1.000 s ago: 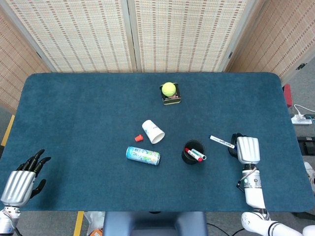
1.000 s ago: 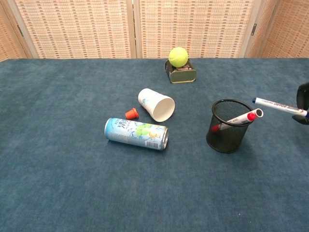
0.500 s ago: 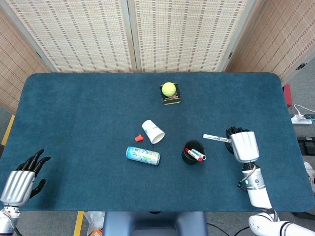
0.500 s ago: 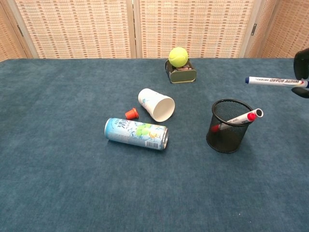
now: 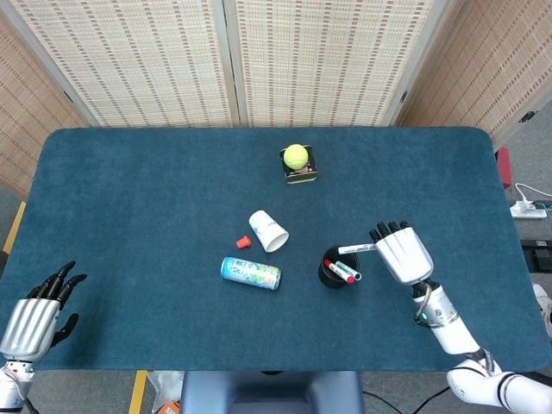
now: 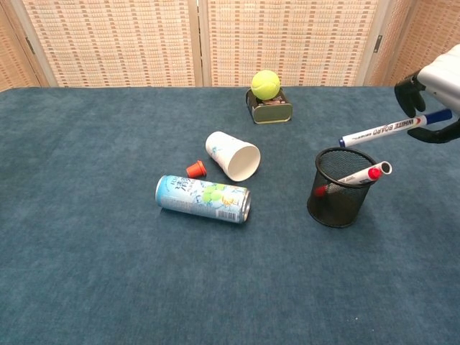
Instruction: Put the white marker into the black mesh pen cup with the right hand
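My right hand (image 5: 399,253) (image 6: 430,100) holds the white marker (image 6: 381,130) (image 5: 354,248) in the air, tilted with its free end lowest. That end hangs just above the rim of the black mesh pen cup (image 6: 338,187) (image 5: 335,269). The cup stands upright on the blue table and has a red-capped marker (image 6: 363,175) leaning out of it. My left hand (image 5: 39,310) rests open at the table's near left corner, holding nothing.
A light blue can (image 6: 203,199) lies on its side left of the cup. A white paper cup (image 6: 233,155) lies tipped beside a small red cap (image 6: 195,169). A tennis ball (image 6: 265,84) sits on a small tin (image 6: 269,111) further back.
My right hand has lifted the white marker and carried it left toward the pen cup, tilting its free end down over the rim. The left hand has not moved.
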### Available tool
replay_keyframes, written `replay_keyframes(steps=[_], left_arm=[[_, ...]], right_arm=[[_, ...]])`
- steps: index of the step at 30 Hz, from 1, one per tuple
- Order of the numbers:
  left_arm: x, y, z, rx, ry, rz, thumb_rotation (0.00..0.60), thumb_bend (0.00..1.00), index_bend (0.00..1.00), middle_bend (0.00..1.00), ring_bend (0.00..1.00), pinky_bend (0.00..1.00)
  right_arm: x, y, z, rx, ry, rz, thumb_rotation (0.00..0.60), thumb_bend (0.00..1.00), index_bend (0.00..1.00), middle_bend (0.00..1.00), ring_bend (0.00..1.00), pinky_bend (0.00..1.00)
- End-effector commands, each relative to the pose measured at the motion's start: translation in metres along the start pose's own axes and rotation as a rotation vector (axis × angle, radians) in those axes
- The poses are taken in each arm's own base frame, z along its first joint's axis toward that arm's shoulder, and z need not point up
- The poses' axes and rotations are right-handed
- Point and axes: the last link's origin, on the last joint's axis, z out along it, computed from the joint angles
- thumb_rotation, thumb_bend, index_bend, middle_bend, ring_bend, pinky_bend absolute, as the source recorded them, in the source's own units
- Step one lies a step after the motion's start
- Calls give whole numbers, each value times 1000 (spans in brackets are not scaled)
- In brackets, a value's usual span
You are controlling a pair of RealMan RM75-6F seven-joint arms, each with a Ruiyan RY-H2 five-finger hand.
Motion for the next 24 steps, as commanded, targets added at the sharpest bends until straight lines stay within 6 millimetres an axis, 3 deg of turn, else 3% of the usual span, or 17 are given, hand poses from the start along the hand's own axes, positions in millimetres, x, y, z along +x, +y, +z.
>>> replay_keyframes(steps=[1,16,24], left_arm=[[0,0,0,0,2,-1,600,302,202,39,161,373],[1,0,0,2,5,0,600,302,202,39,161,373],[2,0,-1,3,9,-3,600,302,203,38,161,373]], right_arm=[[0,2,2,36,13,-28,600,203,739,570,649,806],[-5,-2,0,115,-42,-48,600,203,739,570,649,806],[-6,-14,8,162,-64,-84,600,203,739,570,649,806]])
